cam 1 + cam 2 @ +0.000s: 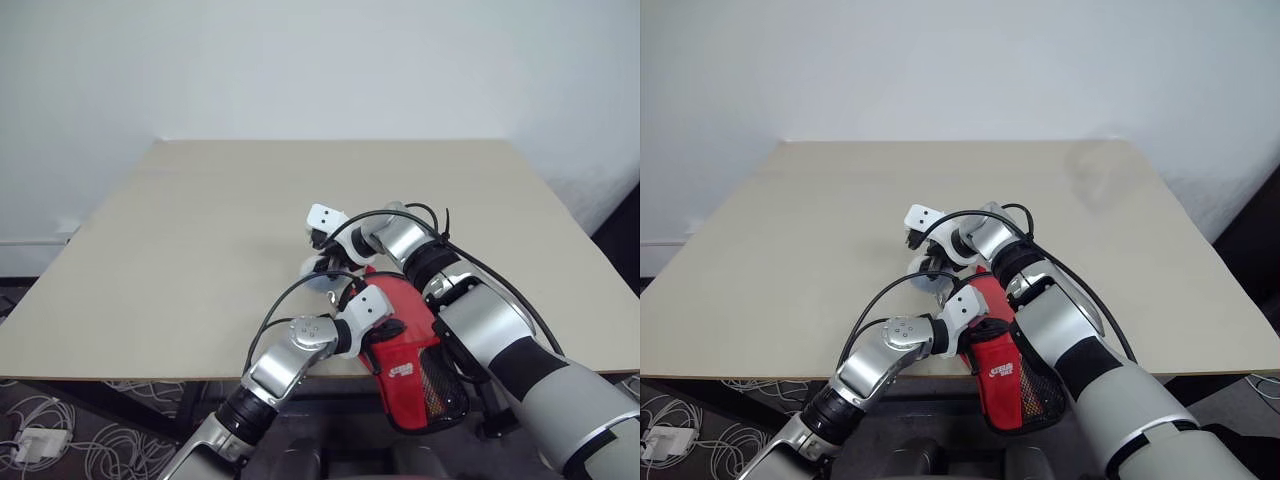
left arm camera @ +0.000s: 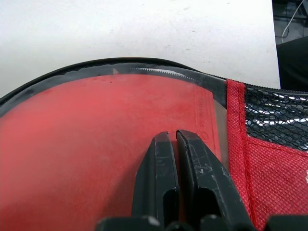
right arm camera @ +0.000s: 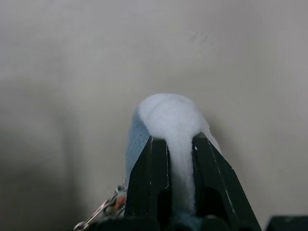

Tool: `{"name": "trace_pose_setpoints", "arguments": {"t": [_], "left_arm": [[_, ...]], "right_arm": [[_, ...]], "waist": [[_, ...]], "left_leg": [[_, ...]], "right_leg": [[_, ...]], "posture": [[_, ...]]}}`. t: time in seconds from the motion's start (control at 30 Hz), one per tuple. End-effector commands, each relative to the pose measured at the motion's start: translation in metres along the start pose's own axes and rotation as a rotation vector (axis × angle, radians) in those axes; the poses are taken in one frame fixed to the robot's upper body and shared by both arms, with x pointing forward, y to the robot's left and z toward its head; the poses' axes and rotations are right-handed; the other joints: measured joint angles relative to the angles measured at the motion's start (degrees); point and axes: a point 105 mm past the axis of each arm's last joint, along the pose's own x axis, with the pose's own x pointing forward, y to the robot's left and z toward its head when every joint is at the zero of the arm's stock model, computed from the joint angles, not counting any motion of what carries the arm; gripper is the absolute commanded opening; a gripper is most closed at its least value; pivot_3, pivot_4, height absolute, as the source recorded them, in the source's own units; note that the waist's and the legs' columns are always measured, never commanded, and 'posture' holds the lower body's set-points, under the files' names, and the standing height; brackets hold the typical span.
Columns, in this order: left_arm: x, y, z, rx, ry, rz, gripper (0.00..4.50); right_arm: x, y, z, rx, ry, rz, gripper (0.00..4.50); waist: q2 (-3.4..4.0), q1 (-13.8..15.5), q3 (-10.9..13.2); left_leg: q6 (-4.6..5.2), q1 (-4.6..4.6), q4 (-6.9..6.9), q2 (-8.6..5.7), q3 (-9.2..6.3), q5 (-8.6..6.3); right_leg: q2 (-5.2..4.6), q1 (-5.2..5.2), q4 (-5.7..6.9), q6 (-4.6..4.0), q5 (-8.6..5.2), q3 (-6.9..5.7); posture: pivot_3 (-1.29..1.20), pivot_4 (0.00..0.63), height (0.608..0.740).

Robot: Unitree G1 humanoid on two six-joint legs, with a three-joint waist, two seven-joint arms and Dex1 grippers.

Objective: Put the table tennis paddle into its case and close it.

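Left eye view: case overhangs the table edge; left tool pressed together, right tool pinching perhaps its pull-tab.

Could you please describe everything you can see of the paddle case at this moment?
The case is a red fabric pouch with black edging, a black mesh pocket and a small white logo. It lies at the table's near edge, its pocketed end hanging past it. Under its zip-toothed rim, the left wrist view shows a smooth red surface, apparently the paddle. The left end effector, shut, presses on that surface. The right end effector sits beyond the case's far end, shut on a white fluffy tag beside a small metal ring.
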Motion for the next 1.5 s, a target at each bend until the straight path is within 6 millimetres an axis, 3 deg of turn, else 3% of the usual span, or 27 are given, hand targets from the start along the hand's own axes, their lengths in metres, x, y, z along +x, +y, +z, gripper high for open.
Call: {"name": "trace_pose_setpoints", "arguments": {"t": [0.03, 0.37, 0.6, 1.03, 1.2, 1.5], "left_arm": [[0.000, 0.006, -0.014, -0.014, 0.059, 0.032, 0.13], [0.002, 0.010, -0.018, -0.017, 0.070, 0.055, 0.13], [0.002, 0.009, -0.018, -0.017, 0.071, 0.050, 0.13], [0.002, 0.012, -0.021, -0.012, 0.073, 0.048, 0.13], [0.001, 0.011, -0.022, -0.009, 0.076, 0.040, 0.13], [0.002, 0.010, -0.021, -0.008, 0.079, 0.025, 0.13]], "right_arm": [[-0.005, -0.010, 0.015, -0.034, -0.054, -0.075, 0.07], [-0.009, -0.026, 0.016, -0.038, -0.072, -0.207, 0.07], [-0.023, -0.048, 0.017, -0.048, -0.092, -0.369, 0.07], [-0.050, -0.074, 0.001, -0.112, -0.013, -0.497, 0.07], [-0.065, -0.083, -0.010, -0.099, 0.013, -0.523, 0.07], [-0.095, -0.098, -0.053, 0.003, 0.080, -0.579, 0.07]], "waist": [[0.00, 0.0, 0.0], [0.04, 0.0, 0.0], [0.05, 0.0, 0.0], [0.08, 0.0, -0.1], [0.09, 0.0, -0.1], [0.14, 0.0, -0.1]], "left_leg": [[-0.01, 0.00, 0.00, 0.00, 0.00, 0.01], [-0.05, 0.03, -0.02, 0.00, 0.02, 0.04], [-0.07, 0.04, -0.02, 0.00, 0.02, 0.06], [-0.07, 0.04, -0.01, 0.00, 0.07, 0.07], [-0.07, 0.04, -0.01, 0.00, 0.07, 0.07], [-0.07, 0.03, 0.00, -0.01, 0.10, 0.08]], "right_leg": [[0.00, 0.00, 0.00, 0.00, 0.00, 0.00], [0.03, 0.01, 0.04, -0.02, 0.01, 0.00], [0.03, 0.01, 0.05, -0.03, 0.02, 0.01], [0.03, 0.02, 0.06, -0.04, 0.02, 0.02], [0.03, 0.03, 0.06, -0.04, 0.03, 0.02], [0.03, 0.10, 0.05, -0.04, 0.03, 0.03]], "posture": [[0.00, 0.000, 0.734], [0.00, 0.000, 0.734], [0.00, 0.000, 0.734], [0.00, 0.000, 0.734], [0.00, 0.000, 0.734], [0.00, 0.000, 0.734]]}}
